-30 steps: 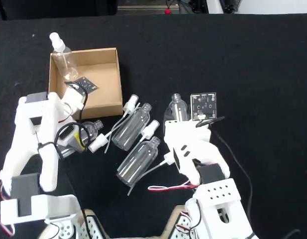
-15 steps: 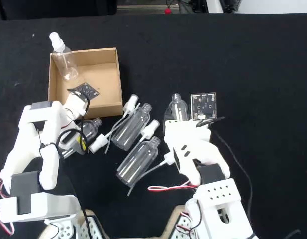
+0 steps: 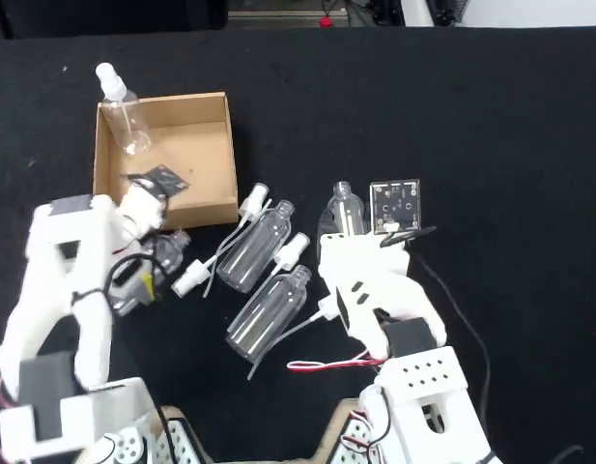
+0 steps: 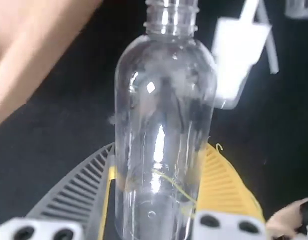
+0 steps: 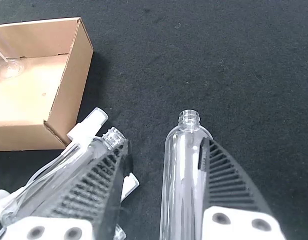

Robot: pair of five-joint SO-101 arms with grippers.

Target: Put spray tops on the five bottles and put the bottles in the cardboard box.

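The black tabletop [image 3: 491,116] carries everything. The left arm [image 3: 66,280] stands along its left edge and the right arm [image 3: 384,290] near the middle of its near edge. The cardboard box [image 3: 196,145] sits toward the far left corner. A capped bottle [image 3: 124,111] leans in the box's far left corner, its spray head above the rim.

The left jaws pinch an open-necked bottle [image 4: 163,115] from both sides, just beside the box's near wall. The right jaws are spread. A second uncapped bottle [image 5: 183,170] stands between them against one jaw, with a gap to the other.

Two more clear bottles lie mid-tabletop between the arms, one [image 3: 257,246] nearer the box, the other [image 3: 270,309] nearer the near edge, both without tops.

Four loose spray tops with thin tubes lie around them: one [image 3: 254,201] by the box's near right corner, one [image 3: 291,251] between the two lying bottles, one [image 3: 186,280] beside the left jaws, and one [image 3: 326,307] touching the right arm.
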